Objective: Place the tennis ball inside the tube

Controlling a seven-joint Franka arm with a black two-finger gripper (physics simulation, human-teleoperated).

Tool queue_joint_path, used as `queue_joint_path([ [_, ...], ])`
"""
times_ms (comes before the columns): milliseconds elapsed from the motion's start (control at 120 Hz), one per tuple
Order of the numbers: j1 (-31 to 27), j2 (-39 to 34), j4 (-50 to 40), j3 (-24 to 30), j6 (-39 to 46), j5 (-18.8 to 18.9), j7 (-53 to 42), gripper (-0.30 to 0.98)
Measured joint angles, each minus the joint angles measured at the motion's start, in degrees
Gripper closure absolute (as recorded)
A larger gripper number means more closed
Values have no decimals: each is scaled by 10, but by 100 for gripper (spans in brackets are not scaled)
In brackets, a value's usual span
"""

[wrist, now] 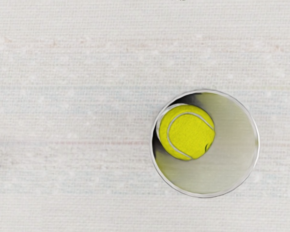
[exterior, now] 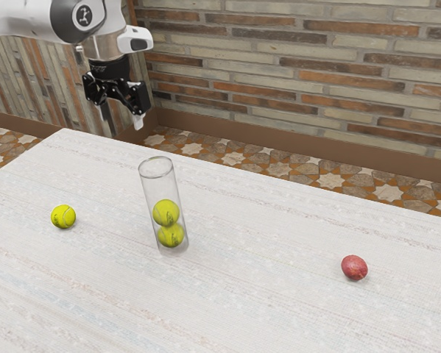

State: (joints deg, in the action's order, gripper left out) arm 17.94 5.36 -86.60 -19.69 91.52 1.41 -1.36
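while the tube (exterior: pixel 160 190) stands upright, mouth (exterior: pixel 157 168) up, the empty end effector (exterior: pixel 123 123) hangs with fingers (exterior: pixel 138 120) well apart.

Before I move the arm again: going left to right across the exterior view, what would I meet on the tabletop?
Loose tennis ball → clear tube with an upper ball and a lower ball inside → small red roundish object
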Motion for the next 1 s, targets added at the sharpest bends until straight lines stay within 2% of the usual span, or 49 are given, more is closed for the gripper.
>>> queue_joint_path([
  [175, -13, -15, -38, -5, -1, -2, -3, 2],
  [283, -101, -4, -84, -9, 18, -10, -7, 2],
  [375, -169, 44, -117, -11, 61, -27, -15, 2],
  [625, -219, 161, -170, -28, 174, -78, -47, 2],
  [733, -223, 182, -185, -45, 210, -92, -67, 2],
  [1000, -235, 210, -184, -47, 308, -107, -117, 3],
])
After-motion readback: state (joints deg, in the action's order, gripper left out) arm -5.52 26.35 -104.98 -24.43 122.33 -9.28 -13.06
